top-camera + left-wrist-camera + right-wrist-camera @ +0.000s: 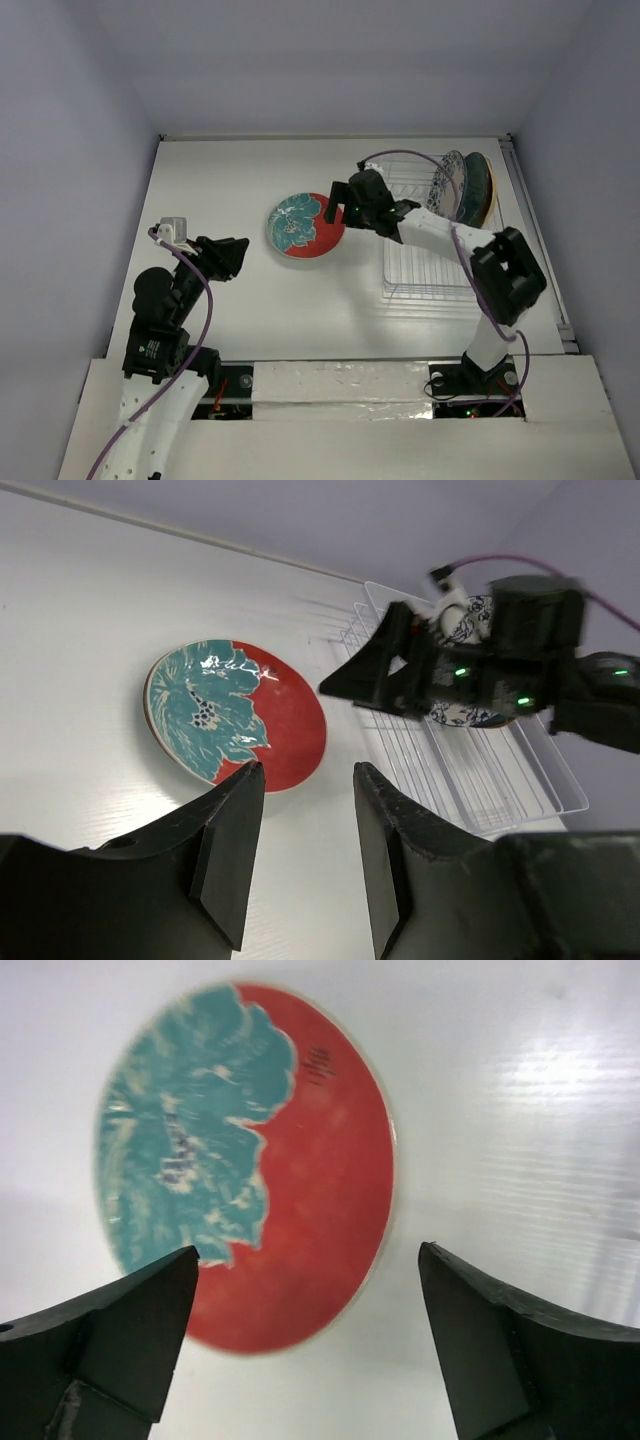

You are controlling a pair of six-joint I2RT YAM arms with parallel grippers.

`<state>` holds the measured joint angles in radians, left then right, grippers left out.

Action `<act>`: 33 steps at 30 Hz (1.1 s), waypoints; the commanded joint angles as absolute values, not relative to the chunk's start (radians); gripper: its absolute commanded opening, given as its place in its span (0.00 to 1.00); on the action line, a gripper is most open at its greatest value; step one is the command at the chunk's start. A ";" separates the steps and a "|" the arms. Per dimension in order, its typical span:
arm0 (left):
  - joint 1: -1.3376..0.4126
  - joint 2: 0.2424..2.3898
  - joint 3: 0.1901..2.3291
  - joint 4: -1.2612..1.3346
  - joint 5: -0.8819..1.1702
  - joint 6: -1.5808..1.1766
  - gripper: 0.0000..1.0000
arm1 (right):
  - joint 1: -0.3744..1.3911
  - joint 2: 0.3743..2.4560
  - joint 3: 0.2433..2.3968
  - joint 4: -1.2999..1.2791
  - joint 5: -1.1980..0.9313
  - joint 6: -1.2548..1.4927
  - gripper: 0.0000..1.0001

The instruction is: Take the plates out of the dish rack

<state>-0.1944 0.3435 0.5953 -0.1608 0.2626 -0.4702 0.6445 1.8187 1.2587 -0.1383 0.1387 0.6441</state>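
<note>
Your right gripper [307, 1252] hangs with its fingers spread wide over the red plate with teal flower [250, 1160], lying flat on the white table [530, 1110].

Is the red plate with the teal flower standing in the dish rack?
No, the red plate lies flat on the table, outside the dish rack and to its left.

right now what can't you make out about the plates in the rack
Count: in the top view the racked plates overlap edge-on, so their number is unclear.
Left wrist view: the right arm covers most of the blue-patterned plate.
Right wrist view: only a blurred edge of the dish rack is in frame.
</note>
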 commanded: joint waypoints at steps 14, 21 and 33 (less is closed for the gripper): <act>-0.189 0.337 0.607 -0.109 0.273 -0.471 0.00 | 0.451 1.191 1.198 -0.451 0.732 0.414 0.04; -0.189 0.339 0.612 -0.115 0.261 -0.469 0.21 | 0.321 1.238 1.167 -0.485 0.730 0.370 0.73; -0.179 0.342 0.614 -0.115 0.265 -0.465 0.32 | 0.249 1.514 1.227 -0.399 0.741 0.356 0.46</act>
<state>-0.1875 0.3435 0.5953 -0.1555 0.2615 -0.4725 0.2573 1.5024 1.1637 -0.4404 0.6846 0.3656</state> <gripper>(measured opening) 0.317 0.485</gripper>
